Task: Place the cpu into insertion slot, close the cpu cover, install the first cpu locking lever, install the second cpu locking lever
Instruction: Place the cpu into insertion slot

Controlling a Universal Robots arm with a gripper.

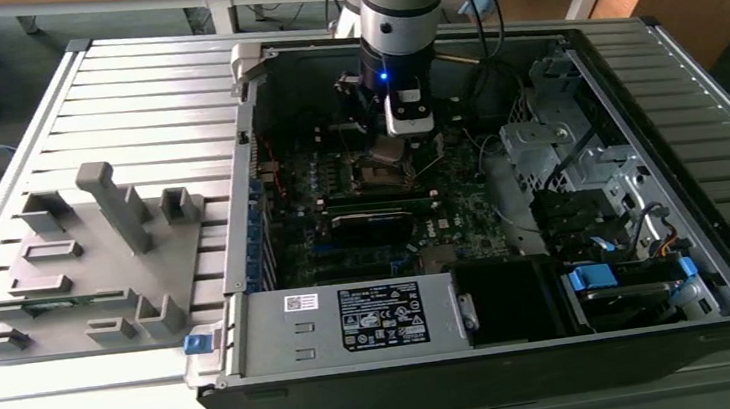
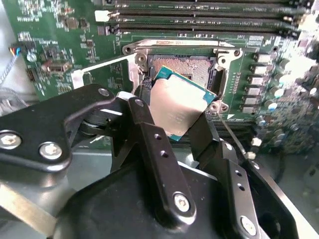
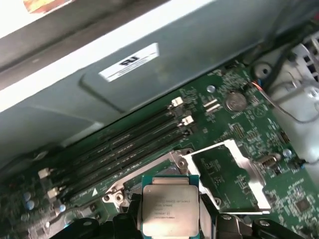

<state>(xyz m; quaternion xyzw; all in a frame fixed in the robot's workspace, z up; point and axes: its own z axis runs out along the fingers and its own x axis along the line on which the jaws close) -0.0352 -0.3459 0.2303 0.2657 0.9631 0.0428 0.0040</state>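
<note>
Over insertion slot [image 2: 192, 68], cpu [image 2: 178, 107] held tilted

A slatted grey metal surface [image 1: 125, 77] carries an open computer case [image 1: 489, 378]. Beside the case, toward the surface's edge at the exterior view's left, is a grey fixture plate [image 1: 79, 292] with upright blocks — one tall post [image 1: 108, 204] stands above the rest. Along the case wall nearest the exterior camera lies a grey power supply box [image 1: 284, 338] with a black label [image 1: 387, 315]. A blue tab [image 1: 198, 343] sits at its outer corner. A silvery drive cage [image 1: 540, 147] and a blue connector [image 1: 589, 277] occupy the case's side at the exterior view's right. In the first wrist view, long black memory slots [image 3: 124, 144] cross the green circuit board [image 3: 299, 204] — a coin battery [image 3: 235, 102] lies near them.
</note>
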